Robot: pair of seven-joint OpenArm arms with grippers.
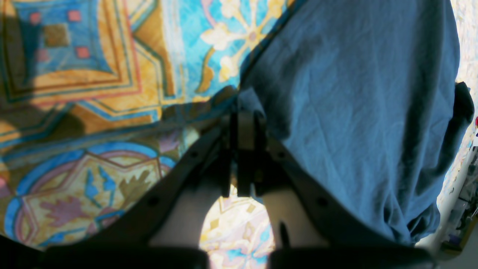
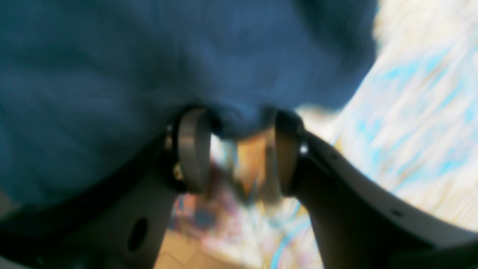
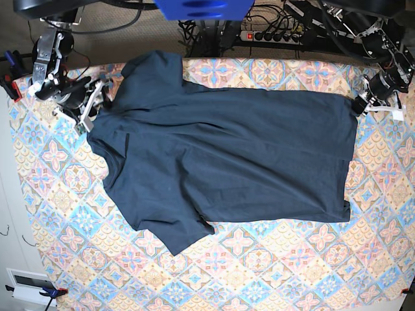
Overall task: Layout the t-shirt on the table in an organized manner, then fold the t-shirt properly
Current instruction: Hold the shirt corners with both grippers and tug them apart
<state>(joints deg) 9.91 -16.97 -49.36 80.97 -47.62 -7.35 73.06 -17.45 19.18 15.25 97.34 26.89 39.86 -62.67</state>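
A power strip (image 3: 275, 35) and tangled cables (image 3: 214, 29) lie on the floor behind.

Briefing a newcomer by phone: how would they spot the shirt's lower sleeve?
Start at the patterned table and find the dark navy t-shirt spread across it. At the shirt's left end, the lower sleeve sticks out toward the near edge, unlike the sleeve at the far edge.
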